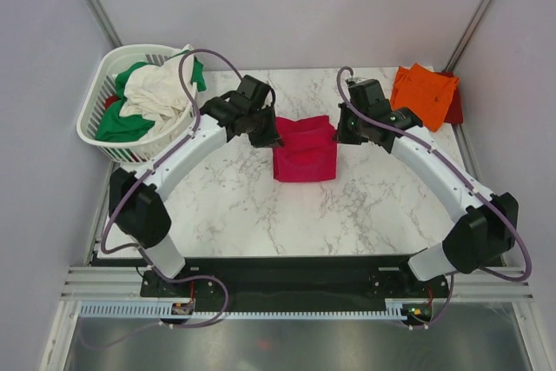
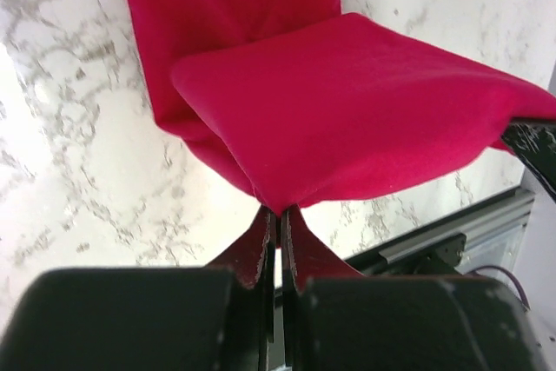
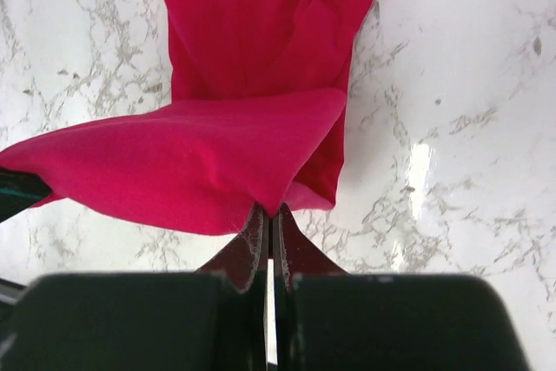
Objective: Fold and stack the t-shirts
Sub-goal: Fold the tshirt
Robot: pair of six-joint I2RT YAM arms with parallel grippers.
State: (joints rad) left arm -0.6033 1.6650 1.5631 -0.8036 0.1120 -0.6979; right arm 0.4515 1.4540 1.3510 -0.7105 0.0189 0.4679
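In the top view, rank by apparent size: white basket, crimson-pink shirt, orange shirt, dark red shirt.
1. white basket
2. crimson-pink shirt and orange shirt: they look alike, so unranked; the pink one's edge is lifted nearer the camera.
3. dark red shirt: only a sliver shows behind the orange.

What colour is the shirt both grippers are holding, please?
The t-shirt is crimson-pink, clearest in the left wrist view.

Two matching arms, the left arm (image 1: 187, 152) and the right arm (image 1: 430, 167), have curved white link shells joined by chunky black housings. A mauve-grey cable (image 1: 208, 51) loops along each one. The bases (image 1: 169, 282) are black. Up close, the dark fingers (image 2: 256, 249) taper to narrow tips, and the black housing behind them is flecked with pale chips.
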